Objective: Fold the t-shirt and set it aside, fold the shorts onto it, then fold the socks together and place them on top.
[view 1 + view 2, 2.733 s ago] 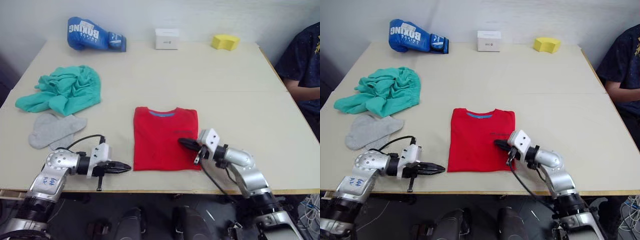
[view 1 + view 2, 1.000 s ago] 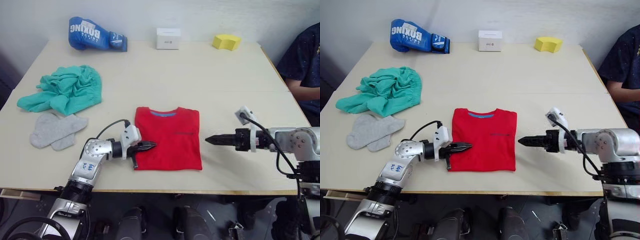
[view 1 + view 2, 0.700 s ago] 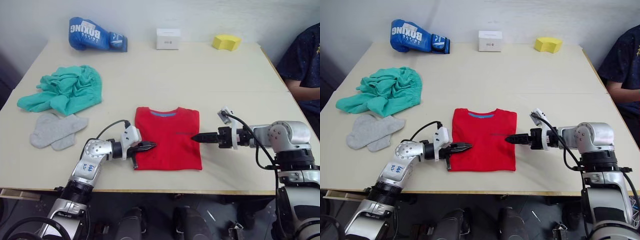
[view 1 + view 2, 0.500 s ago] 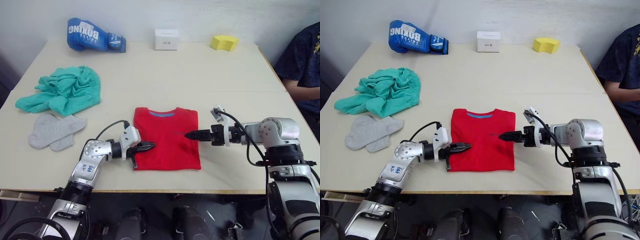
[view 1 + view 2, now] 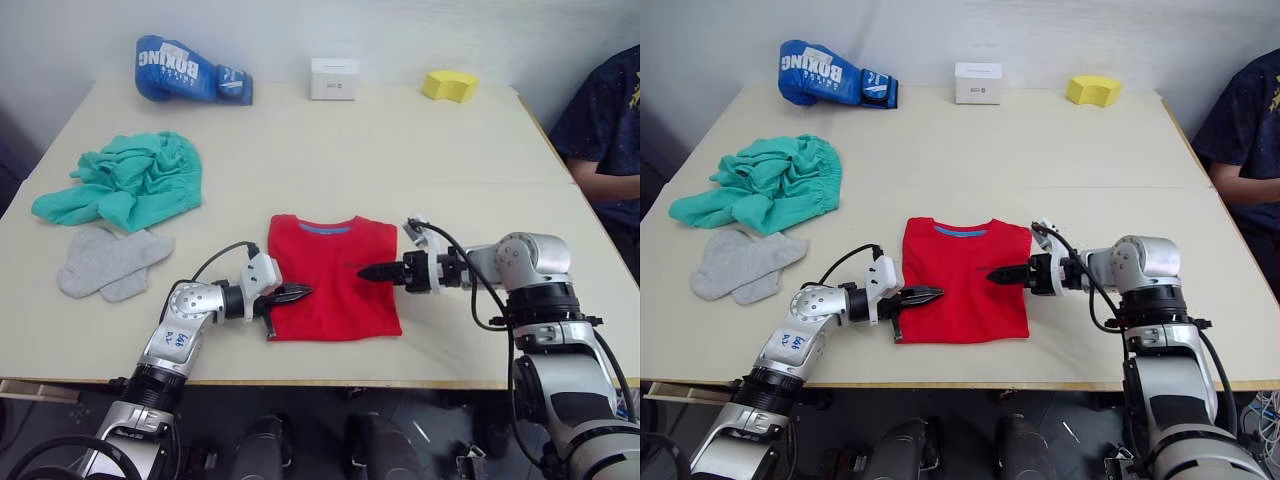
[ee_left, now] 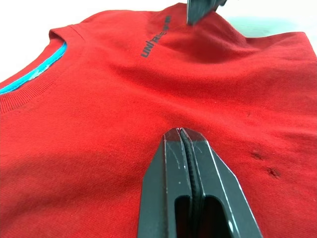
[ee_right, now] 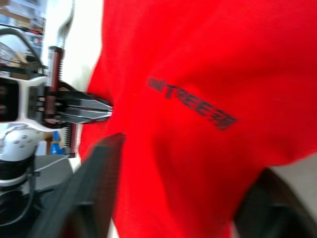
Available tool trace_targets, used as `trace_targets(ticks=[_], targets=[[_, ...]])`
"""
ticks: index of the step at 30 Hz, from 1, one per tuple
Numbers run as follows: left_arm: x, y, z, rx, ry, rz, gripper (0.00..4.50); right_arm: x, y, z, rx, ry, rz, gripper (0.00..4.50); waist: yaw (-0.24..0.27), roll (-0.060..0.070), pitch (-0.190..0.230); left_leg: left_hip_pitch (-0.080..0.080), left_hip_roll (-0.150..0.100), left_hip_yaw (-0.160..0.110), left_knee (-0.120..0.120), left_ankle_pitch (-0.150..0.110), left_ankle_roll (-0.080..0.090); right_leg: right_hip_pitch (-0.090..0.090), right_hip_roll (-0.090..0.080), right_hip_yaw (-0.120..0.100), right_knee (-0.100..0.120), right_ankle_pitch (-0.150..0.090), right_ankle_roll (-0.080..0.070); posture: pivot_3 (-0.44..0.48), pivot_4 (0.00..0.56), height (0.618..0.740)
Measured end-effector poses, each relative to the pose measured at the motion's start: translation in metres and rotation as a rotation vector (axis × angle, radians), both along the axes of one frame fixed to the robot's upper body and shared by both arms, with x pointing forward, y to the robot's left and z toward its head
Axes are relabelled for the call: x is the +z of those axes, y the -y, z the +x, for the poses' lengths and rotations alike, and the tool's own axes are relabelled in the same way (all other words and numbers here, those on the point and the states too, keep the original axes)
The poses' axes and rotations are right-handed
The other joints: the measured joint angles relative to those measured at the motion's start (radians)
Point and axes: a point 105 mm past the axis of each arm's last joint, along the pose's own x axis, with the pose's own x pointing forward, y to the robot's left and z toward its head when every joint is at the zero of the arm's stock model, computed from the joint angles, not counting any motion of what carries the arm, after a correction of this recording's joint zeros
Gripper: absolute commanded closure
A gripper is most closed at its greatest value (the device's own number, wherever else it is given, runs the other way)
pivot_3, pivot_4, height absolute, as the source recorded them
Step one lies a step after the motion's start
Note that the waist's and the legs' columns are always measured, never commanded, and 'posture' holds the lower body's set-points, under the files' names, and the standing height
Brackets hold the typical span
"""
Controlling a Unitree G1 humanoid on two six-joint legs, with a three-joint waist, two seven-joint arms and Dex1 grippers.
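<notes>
The red t-shirt [image 5: 333,280] lies folded into a rectangle near the table's front edge, blue neckband toward the far side. My left gripper [image 5: 300,292] is shut, and its tip rests on the shirt's left edge with no cloth between the fingers [image 6: 171,163]. From the right, my right gripper [image 5: 366,272] reaches over the shirt's right side near the printed lettering [image 7: 190,103]; in the right wrist view its fingers stand wide apart. The teal shorts [image 5: 125,180] lie crumpled at the left. The grey socks [image 5: 108,262] lie flat just in front of them.
A blue boxing glove [image 5: 190,68], a white box [image 5: 333,77] and a yellow sponge [image 5: 448,84] line the far edge of the table [image 5: 400,160]. A person in dark clothing [image 5: 610,120] sits at the right side.
My right gripper swung out to the right of the shirt, then moved left onto its right side. My left gripper came from the front left to the shirt's left edge and has stayed there.
</notes>
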Motion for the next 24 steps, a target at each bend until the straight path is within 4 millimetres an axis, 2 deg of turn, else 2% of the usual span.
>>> trace_targets(ticks=[4,5,8,11,14,17,18,20,23,24], targets=[[0.0,0.0,0.0,0.0,0.002,0.0,4.5,-0.006,0.006,0.001,-0.032,-0.008,-0.027,4.25,0.002,0.0,0.0,0.0,0.0,0.0,0.0,0.0,0.0,0.0,0.0,0.0,0.0,0.0,0.0,0.0,0.15,0.74],[0.0,0.0,0.0,-0.001,0.002,0.0,4.5,-0.004,0.006,0.0,-0.03,-0.003,-0.027,4.47,0.002,0.0,0.0,0.0,0.0,0.0,0.0,0.0,0.0,0.0,0.0,0.0,0.0,0.0,0.0,0.0,0.15,0.74],[0.002,-0.002,-0.003,-0.022,-0.014,-0.006,4.5,-0.004,0.012,-0.001,-0.043,-0.011,-0.041,4.47,0.002,0.0,0.0,-0.001,0.0,0.0,0.0,0.0,0.0,-0.001,0.0,0.0,0.0,0.0,0.0,0.0,0.15,0.74],[0.013,-0.013,-0.016,-0.06,-0.099,-0.056,3.96,-0.002,0.029,-0.002,-0.082,-0.023,-0.076,4.5,0.004,0.001,0.001,-0.003,-0.001,0.0,0.0,0.0,0.0,-0.001,-0.001,0.0,-0.002,0.0,0.0,0.0,0.15,0.74],[0.039,-0.02,-0.027,-0.1,-0.077,-0.083,3.01,0.006,0.047,-0.004,-0.114,-0.008,-0.117,4.5,0.003,0.002,0.001,-0.003,-0.001,0.0,-0.001,0.0,0.0,-0.001,-0.001,0.0,-0.004,0.0,0.0,0.0,0.15,0.74],[0.072,-0.027,-0.039,-0.116,-0.006,-0.142,2.0,0.018,0.082,-0.01,-0.183,0.025,-0.167,4.5,0.006,0.003,0.002,-0.003,-0.001,-0.001,-0.002,-0.001,0.0,0.0,-0.001,0.0,-0.006,0.0,0.0,0.0,0.15,0.74],[0.08,-0.03,-0.043,-0.114,0.023,-0.171,1.69,0.02,0.1,-0.014,-0.216,0.026,-0.195,4.5,0.007,0.003,0.002,-0.003,-0.001,-0.001,-0.002,-0.001,0.0,0.0,-0.001,0.0,-0.007,0.0,0.0,0.0,0.15,0.74],[0.088,-0.035,-0.051,-0.109,0.047,-0.204,1.04,0.02,0.134,-0.023,-0.27,0.048,-0.268,4.5,0.009,0.003,0.002,-0.003,-0.001,0.0,-0.002,-0.001,0.0,0.0,-0.001,-0.001,-0.009,0.0,0.0,0.0,0.15,0.74],[0.088,-0.043,-0.06,-0.098,0.034,-0.197,0.03,0.024,0.179,-0.028,-0.327,0.112,-0.376,4.5,0.006,0.004,0.003,-0.003,-0.001,0.002,-0.001,-0.002,0.001,0.0,0.001,0.0,-0.009,0.001,0.002,0.0,0.15,0.74],[0.087,-0.043,-0.063,-0.104,0.021,-0.192,0.03,0.026,0.195,-0.028,-0.338,0.142,-0.422,4.5,0.004,0.004,0.003,-0.002,-0.001,0.003,-0.001,-0.002,0.001,0.0,0.001,0.001,-0.009,0.001,0.002,0.0,0.15,0.74]])
